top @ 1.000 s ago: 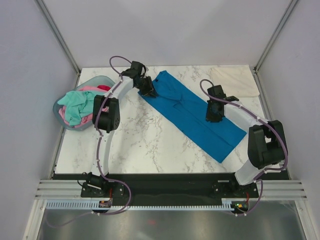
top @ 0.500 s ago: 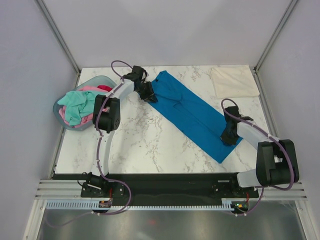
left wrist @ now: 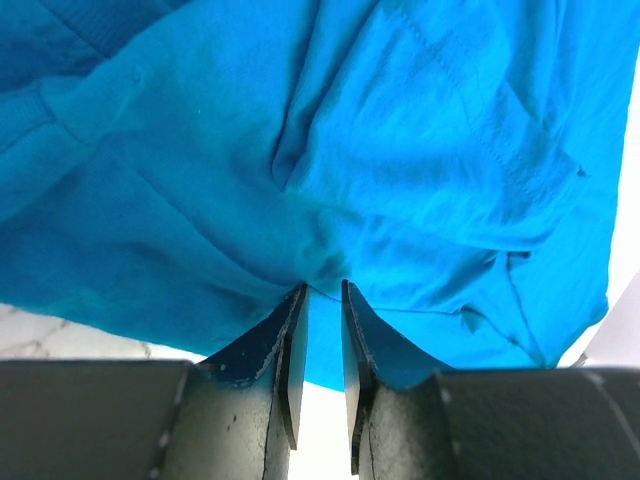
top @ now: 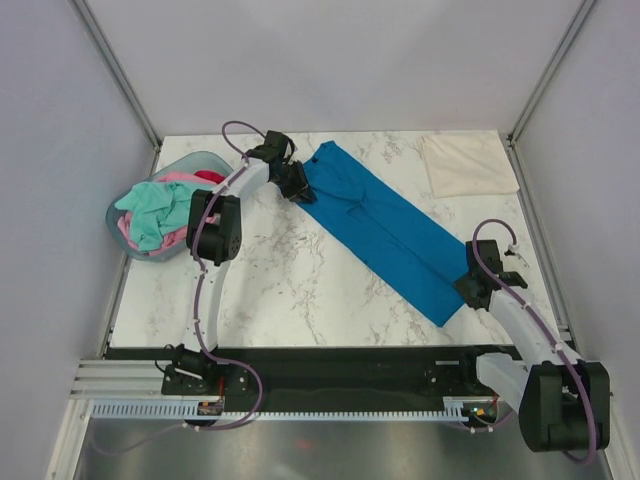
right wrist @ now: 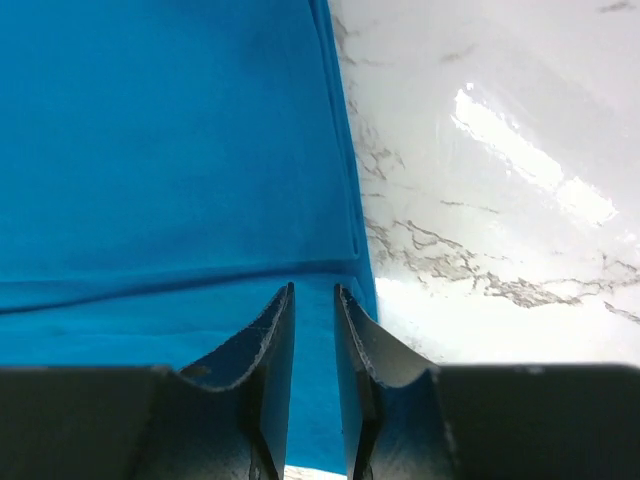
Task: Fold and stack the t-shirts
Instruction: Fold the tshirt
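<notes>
The worktop (top: 300,280) is white marble with grey veins, glossy enough to throw back bright patches of light in the right wrist view. Plain pale walls (top: 330,60) close it in on three sides, with metal posts (top: 115,70) running up at the far corners. A black strip and a metal rail (top: 330,380) run along the near edge, where both arms are bolted.

The blue shirt (top: 385,230) lies as a long flat band slanting across the worktop from far left to near right. The left hand (top: 298,190) sits at its far-left end. From the wrist its fingers are drawn almost together, and wrinkles in the cloth run into their tips, but it does not pinch the shirt yet. The right hand (top: 468,285) is at the near-right end. Its fingers are also close, with a slim gap, over the shirt's edge beside bare marble. I cannot tell whether they grip cloth.

A cream shirt (top: 468,163) lies folded in the far right corner. At the left edge, a basket (top: 110,212) holds a green shirt (top: 150,205), a pink shirt (top: 178,178) and a red shirt (top: 208,177).
</notes>
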Robot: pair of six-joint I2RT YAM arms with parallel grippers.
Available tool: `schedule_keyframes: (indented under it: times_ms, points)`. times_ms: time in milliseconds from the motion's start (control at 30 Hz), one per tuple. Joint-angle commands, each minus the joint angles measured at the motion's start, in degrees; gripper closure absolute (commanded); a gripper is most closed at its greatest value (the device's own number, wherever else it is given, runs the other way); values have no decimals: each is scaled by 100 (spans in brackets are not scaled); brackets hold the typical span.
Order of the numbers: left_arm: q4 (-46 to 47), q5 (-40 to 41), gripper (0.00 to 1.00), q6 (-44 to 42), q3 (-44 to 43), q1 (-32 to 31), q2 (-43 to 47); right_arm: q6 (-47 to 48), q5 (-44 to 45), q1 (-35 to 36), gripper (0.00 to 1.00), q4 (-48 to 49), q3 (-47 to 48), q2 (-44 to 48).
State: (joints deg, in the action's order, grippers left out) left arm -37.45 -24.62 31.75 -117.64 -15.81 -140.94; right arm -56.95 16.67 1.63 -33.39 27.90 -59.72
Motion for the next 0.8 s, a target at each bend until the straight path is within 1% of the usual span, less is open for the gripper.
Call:
schedule_keyframes:
  times_ms: [0, 100, 200, 300, 433, 600, 667, 767]
  points:
    - [142, 151, 72, 200, -232, 43, -398, -335, 345, -22, 70, -148, 171, 208]
    - [159, 72, 72, 262, -347, 43, -504, -291, 495, -22, 70, -308, 356, -143]
    - [194, 10, 72, 306, -356, 43, -557, -404, 452, -22, 71, -257, 190, -294]
    - [203, 45, 72, 315, -356, 43, -574, -440, 495, -14, 72, -195, -39, -189]
    - [256, 63, 72, 279, -478, 61, -601, -449, 715, -22, 72, -405, 31, 22]
    - [282, -174, 71, 384, -953, 201, -741, -212, 566, -22, 70, -704, 803, 286]
    - [247, -508, 70, 613, -980, 280, -619, -11, 382, -22, 69, -730, 1155, 347]
    - [230, -369, 68, 473, -743, 272, -93, 279, 224, -22, 68, -731, 1638, 356]
